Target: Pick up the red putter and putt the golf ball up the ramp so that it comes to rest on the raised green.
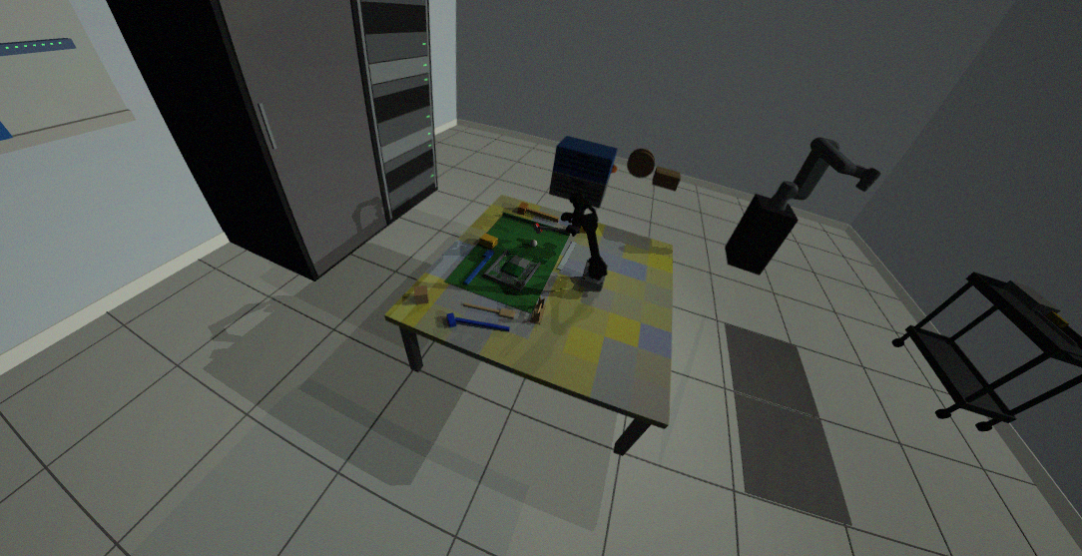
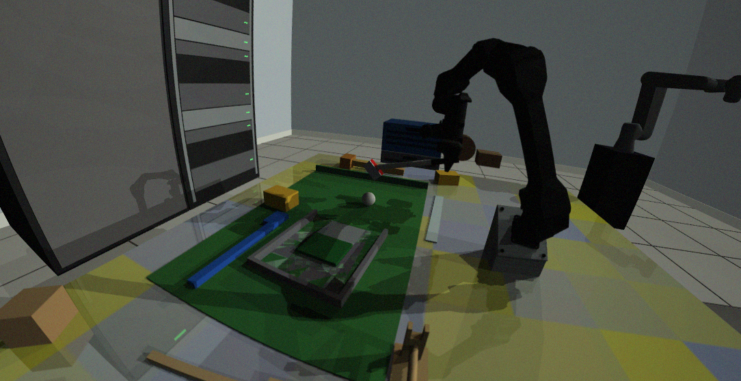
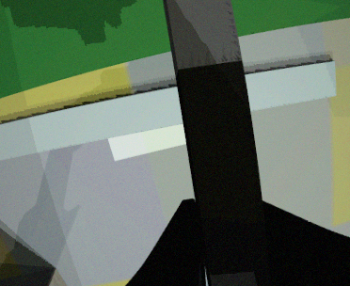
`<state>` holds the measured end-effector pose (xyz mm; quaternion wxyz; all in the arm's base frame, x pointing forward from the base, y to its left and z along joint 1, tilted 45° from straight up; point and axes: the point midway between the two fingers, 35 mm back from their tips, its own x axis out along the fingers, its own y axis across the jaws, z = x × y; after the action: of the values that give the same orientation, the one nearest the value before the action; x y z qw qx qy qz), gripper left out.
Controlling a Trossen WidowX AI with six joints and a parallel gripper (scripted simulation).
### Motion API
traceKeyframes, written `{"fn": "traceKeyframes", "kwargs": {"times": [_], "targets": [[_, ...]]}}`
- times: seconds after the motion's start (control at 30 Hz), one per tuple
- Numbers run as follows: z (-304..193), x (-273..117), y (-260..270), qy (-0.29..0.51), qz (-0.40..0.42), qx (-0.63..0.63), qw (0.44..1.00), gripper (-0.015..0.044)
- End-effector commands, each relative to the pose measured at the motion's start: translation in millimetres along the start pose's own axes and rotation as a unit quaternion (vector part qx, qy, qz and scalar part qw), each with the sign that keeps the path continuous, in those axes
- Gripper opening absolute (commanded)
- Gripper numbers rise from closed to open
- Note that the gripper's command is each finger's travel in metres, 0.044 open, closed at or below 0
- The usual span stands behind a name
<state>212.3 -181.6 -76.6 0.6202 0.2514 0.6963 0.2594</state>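
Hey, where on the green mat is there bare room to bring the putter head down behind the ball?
Bare mat lies between the golf ball and the dark rail at the far edge, below the putter held by the gripper. Crowded: raised green and blue bar nearer.

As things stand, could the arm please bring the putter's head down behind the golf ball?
Probably yes: the gripper is shut on the putter, whose head hangs above the far end of the mat, with nothing between it and the golf ball.

The patchwork table (image 2: pixel 595 295) carries a green mat (image 2: pixel 248 301), blocks and tools.
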Motion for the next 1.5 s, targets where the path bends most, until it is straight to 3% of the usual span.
{"fn": "traceKeyframes", "kwargs": {"times": [0.0, 0.2, 1.03, 1.47], "targets": [[-1, 13, -2, 0.001, 0.003, 0.007, 1.0, 0.0], [-1, 38, -2, 0.001, 0.003, 0.007, 1.0, 0.0], [-1, 68, -1, 0.001, 0.003, 0.007, 1.0, 0.0], [-1, 65, -2, 0.003, -0.001, 0.003, 1.0, 0.0]]}}
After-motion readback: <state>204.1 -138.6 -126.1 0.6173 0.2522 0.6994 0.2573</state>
